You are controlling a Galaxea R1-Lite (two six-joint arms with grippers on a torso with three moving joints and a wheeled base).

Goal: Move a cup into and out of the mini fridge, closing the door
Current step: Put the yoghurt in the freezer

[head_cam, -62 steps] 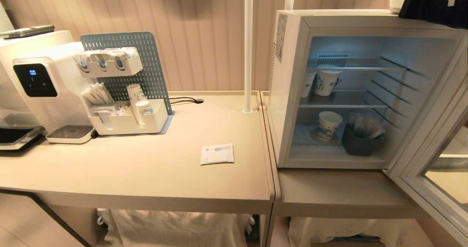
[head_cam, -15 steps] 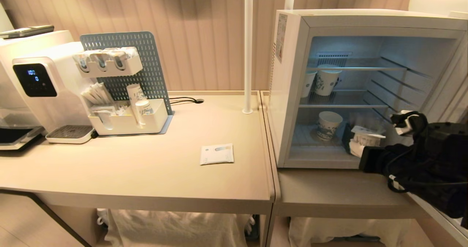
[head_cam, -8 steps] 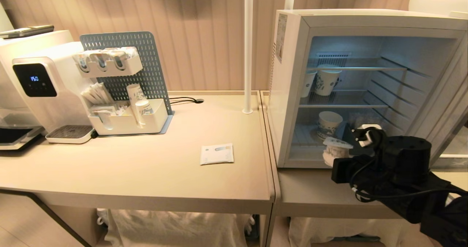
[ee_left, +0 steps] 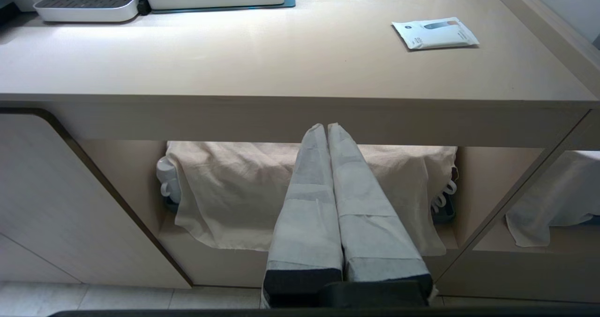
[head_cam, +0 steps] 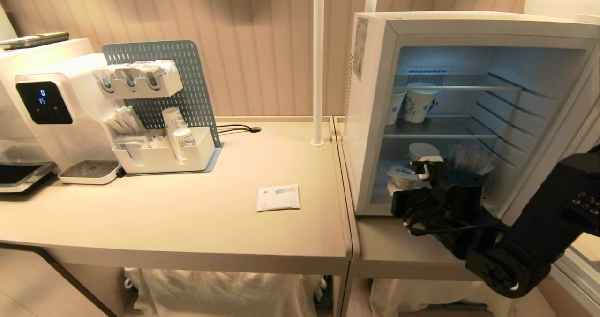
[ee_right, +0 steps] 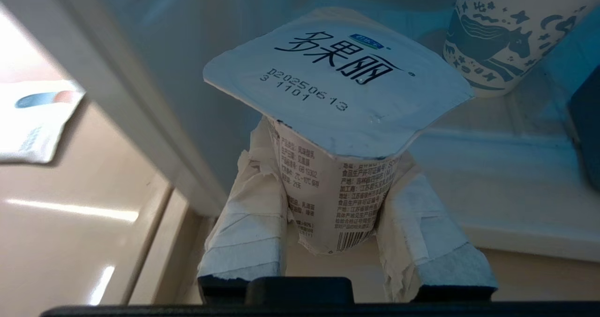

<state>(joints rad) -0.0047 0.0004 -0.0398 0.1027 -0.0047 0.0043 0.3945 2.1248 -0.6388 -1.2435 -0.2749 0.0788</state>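
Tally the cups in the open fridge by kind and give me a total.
Printed paper cups: 3
Sealed yogurt cup: 1, held in the right gripper
Total: 4

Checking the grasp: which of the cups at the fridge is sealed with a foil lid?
The cup held by the right gripper; the printed paper cups are open-topped.
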